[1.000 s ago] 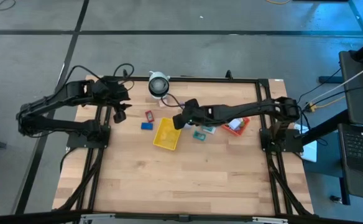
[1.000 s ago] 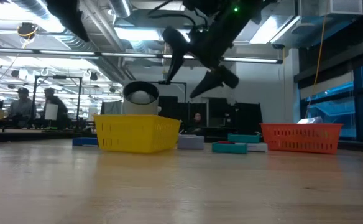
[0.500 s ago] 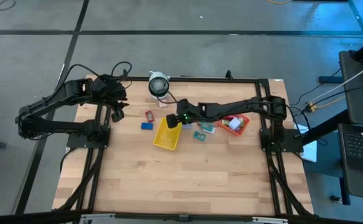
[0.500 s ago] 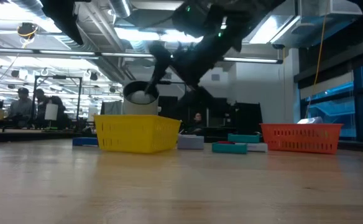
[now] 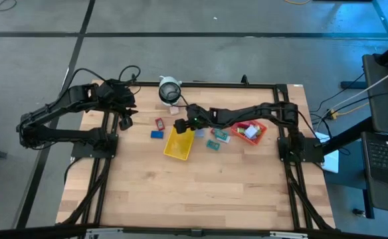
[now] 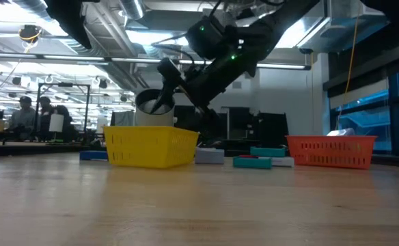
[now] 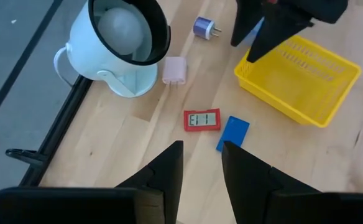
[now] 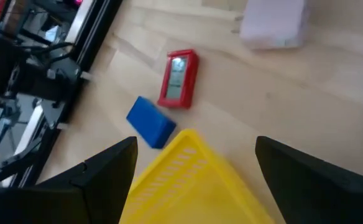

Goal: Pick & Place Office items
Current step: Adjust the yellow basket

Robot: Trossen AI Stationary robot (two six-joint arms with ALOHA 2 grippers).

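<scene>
The office items lie scattered on the table. In the left wrist view I see a red block (image 7: 202,119), a blue block (image 7: 233,132), a pinkish white block (image 7: 174,70) and a lavender piece (image 7: 203,27). Teal packets (image 5: 215,140) lie between the two trays. My right gripper (image 5: 183,124) hangs open and empty above the far end of the yellow tray (image 5: 179,143); its wrist view looks past the tray corner (image 8: 188,180) at the red block (image 8: 178,78) and blue block (image 8: 150,121). My left gripper (image 5: 126,114) waits open near the table's far left.
A white round object with a dark centre (image 5: 169,89) stands at the far edge. The red-orange tray (image 5: 250,131) holds a few items on the right. The near half of the wooden table (image 5: 194,192) is bare. People sit in the room behind (image 6: 25,113).
My right gripper has travelled toward the table's left, from over the teal packets to above the yellow tray's far end, tipping as it went and staying open. The items and trays have kept their places.
</scene>
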